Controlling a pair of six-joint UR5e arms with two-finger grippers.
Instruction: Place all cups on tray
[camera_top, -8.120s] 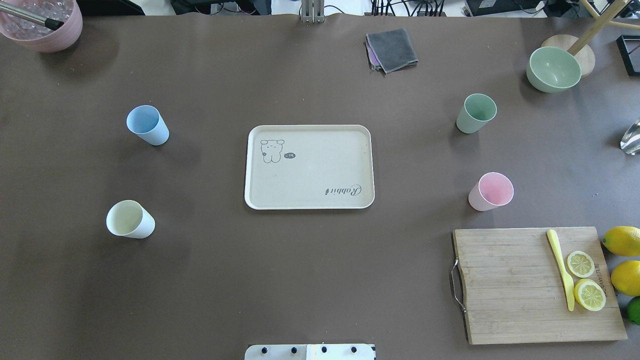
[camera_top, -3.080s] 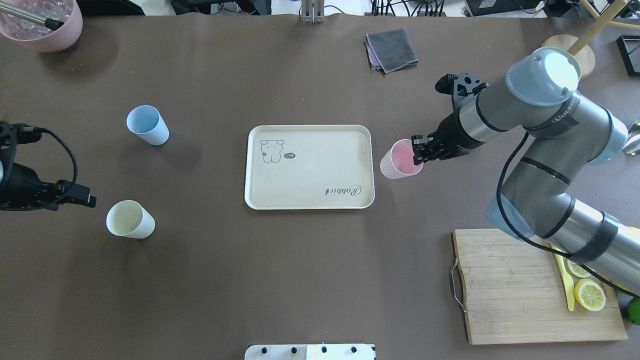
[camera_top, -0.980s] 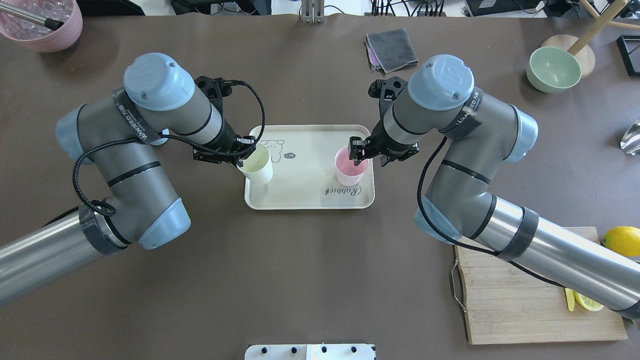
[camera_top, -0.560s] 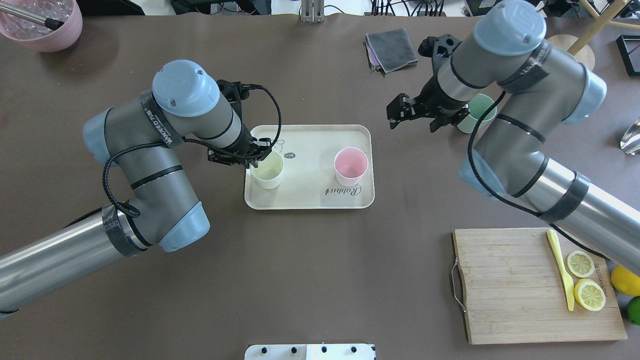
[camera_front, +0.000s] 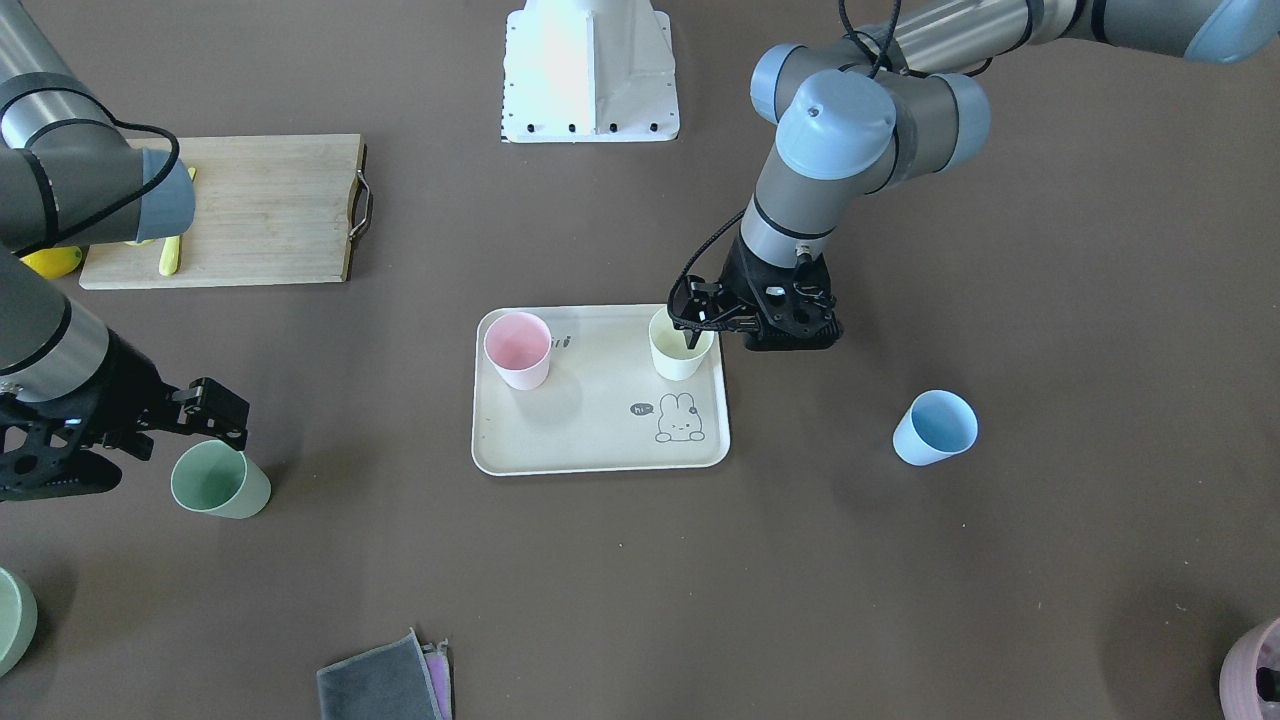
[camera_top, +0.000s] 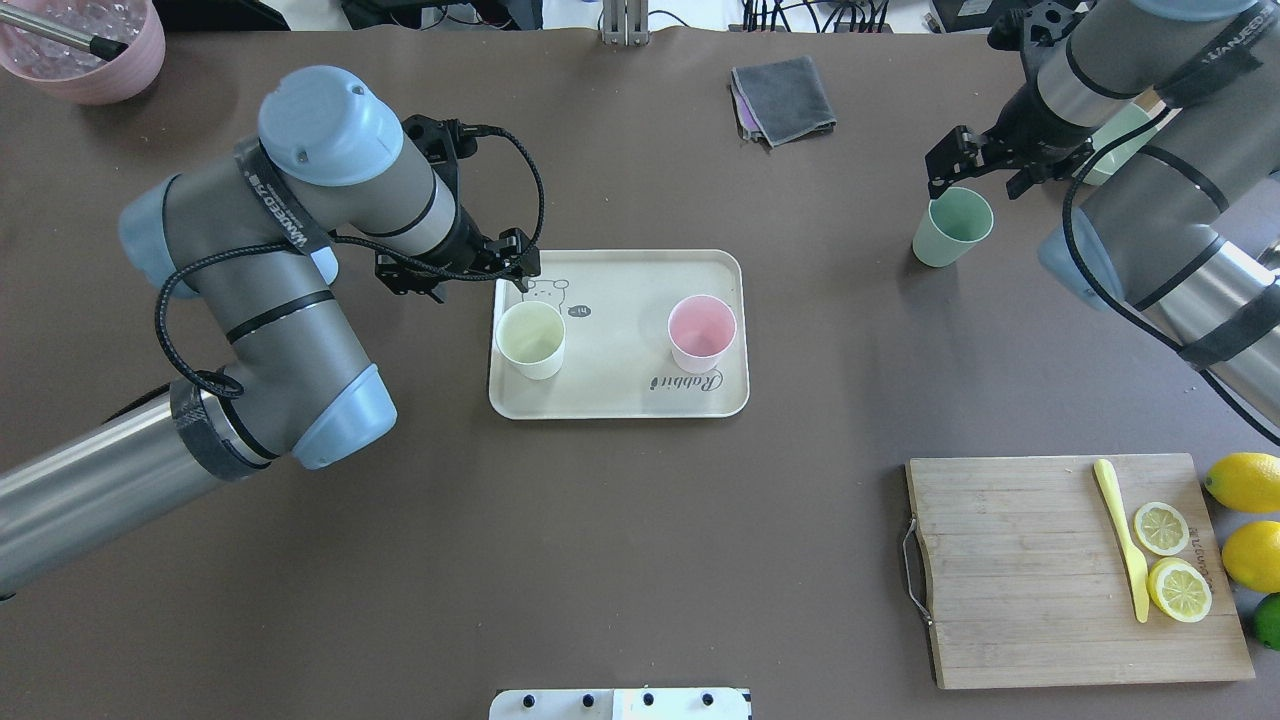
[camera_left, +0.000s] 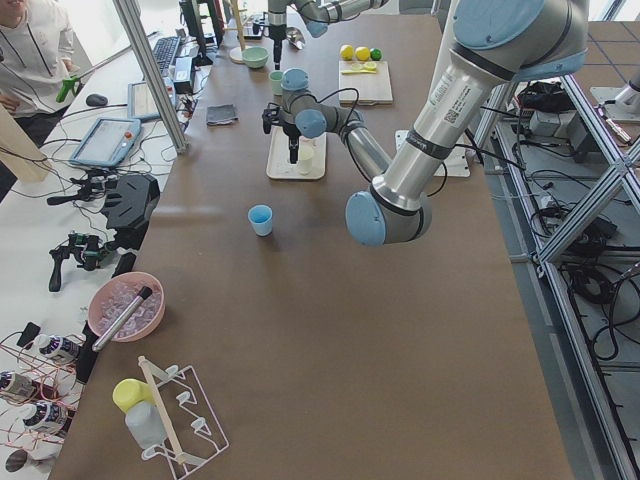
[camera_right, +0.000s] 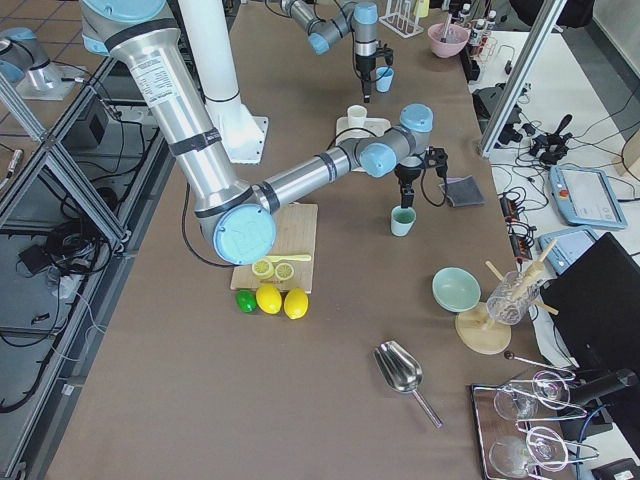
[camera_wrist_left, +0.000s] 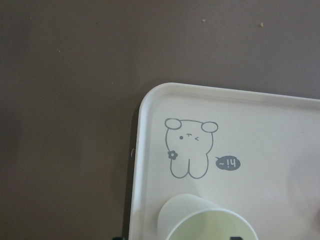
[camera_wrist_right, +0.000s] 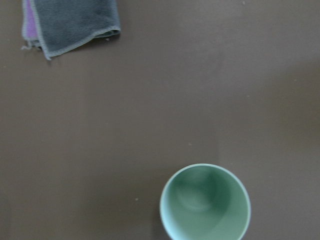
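The cream tray (camera_top: 620, 395) lies mid-table. The pink cup (camera_top: 702, 332) and the cream-white cup (camera_top: 531, 338) stand upright on it, as the front view shows too (pink cup (camera_front: 517, 349), cream-white cup (camera_front: 681, 345)). My left gripper (camera_top: 510, 275) is open and empty, raised over the tray's far left corner just beyond the cream-white cup (camera_wrist_left: 207, 220). The sage green cup (camera_top: 953, 227) stands on the table at the right. My right gripper (camera_top: 975, 180) is open above its far side. The light blue cup (camera_front: 935, 427) stands on the table at the left, hidden by my left arm in the overhead view.
A wooden cutting board (camera_top: 1020, 570) with lemon slices and a yellow knife lies front right, with whole lemons (camera_top: 1245, 482) beside it. A folded grey cloth (camera_top: 785, 98) lies at the back. A green bowl (camera_right: 458, 288) is back right and a mauve bowl (camera_top: 85, 50) back left.
My left gripper has let go of the cream-white cup and drawn back toward the tray's far left corner. My right gripper has moved right, from beside the tray to over the green cup.
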